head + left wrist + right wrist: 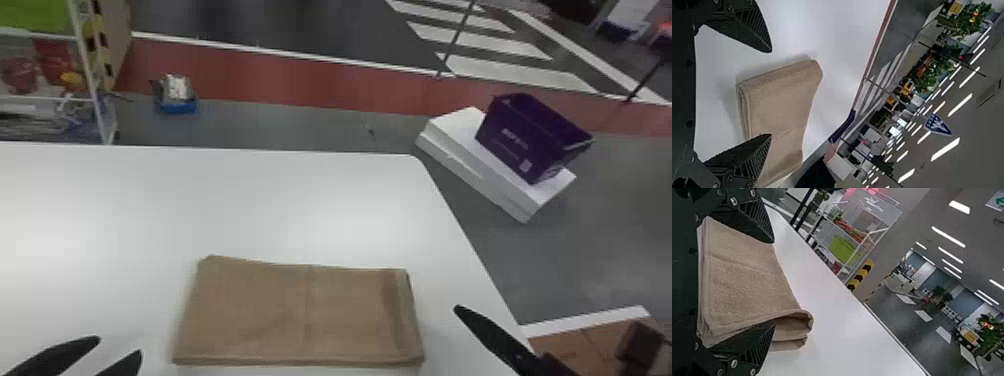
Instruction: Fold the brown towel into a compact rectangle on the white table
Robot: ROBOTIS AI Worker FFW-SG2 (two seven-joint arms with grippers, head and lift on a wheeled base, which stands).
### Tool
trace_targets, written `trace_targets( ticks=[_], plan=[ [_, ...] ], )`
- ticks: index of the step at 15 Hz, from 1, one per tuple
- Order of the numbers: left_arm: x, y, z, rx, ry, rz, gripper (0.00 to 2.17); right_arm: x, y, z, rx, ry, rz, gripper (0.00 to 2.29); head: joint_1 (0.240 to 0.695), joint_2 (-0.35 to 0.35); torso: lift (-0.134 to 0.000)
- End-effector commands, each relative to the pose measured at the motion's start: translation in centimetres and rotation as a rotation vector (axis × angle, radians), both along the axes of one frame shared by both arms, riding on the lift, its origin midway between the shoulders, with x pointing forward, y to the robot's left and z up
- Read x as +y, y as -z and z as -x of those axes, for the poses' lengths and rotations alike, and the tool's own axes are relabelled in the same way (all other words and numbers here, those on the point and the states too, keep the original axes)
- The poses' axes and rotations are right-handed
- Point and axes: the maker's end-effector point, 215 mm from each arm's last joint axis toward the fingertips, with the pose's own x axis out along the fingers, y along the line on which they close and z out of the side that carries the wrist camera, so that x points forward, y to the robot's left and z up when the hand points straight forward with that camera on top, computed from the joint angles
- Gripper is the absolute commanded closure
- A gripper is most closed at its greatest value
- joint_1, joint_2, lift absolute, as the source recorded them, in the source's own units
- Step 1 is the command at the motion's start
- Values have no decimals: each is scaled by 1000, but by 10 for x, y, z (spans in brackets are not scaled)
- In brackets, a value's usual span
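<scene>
The brown towel (300, 315) lies folded as a flat, layered rectangle near the front of the white table (240, 200). At the bottom left, my left gripper (120, 346) stands open, apart from the towel's left side. My right gripper (492, 335) is off the towel's right side, close to the table edge. Seen from the left wrist, the towel (785, 98) is beyond the open fingers of the left gripper (770, 93). The right wrist view has the towel (742, 282), its rounded fold showing, behind the spread fingers of the right gripper (773, 281).
The table's right edge (465, 232) slants down past the right gripper. Beyond it on the floor, a purple bin (530, 137) sits on white boxes (475, 165). A shelf rack (87, 70) stands behind the table at left, with a small blue container (177, 100) nearby.
</scene>
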Motion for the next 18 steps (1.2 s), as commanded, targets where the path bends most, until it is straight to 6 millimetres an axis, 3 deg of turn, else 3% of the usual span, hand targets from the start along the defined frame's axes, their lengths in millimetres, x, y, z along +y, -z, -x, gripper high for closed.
trace_targets(
  ticks=[1, 5, 6, 7, 9, 10, 14, 16, 18],
  plan=[
    [-5, -3, -1, -10, 6, 6, 137, -21, -3, -4, -9, 47, 5, 161, 695, -350, -124],
    [-24, -11, -8, -75, 20, -13, 137, -38, -3, -20, -54, 79, 69, 218, 695, -350, -124],
    [-32, -14, -11, -110, 23, -25, 228, -39, -1, -23, -69, 84, 85, 259, 695, -350, -124],
    [-40, -18, -14, -146, 26, -42, 512, -40, 2, -25, -81, 86, 88, 259, 695, -350, -124],
    [-64, -16, -14, -139, 28, -51, 1878, -47, 6, -29, -121, 102, 122, 255, 695, -350, -124],
    [-78, -11, -11, -130, 42, -70, 2064, -51, 4, -29, -145, 109, 130, 255, 695, -350, -124],
    [-140, 1, -11, -156, 76, -131, 2138, -61, 5, -29, -179, 129, 145, 255, 695, -350, -124],
    [-150, 3, -14, -169, 76, -133, 2138, -61, 5, -29, -184, 129, 145, 255, 695, -350, -124],
    [-146, 7, -19, -175, 61, -163, 2138, -62, 3, -28, -188, 129, 144, 255, 695, -350, -124]
  ],
)
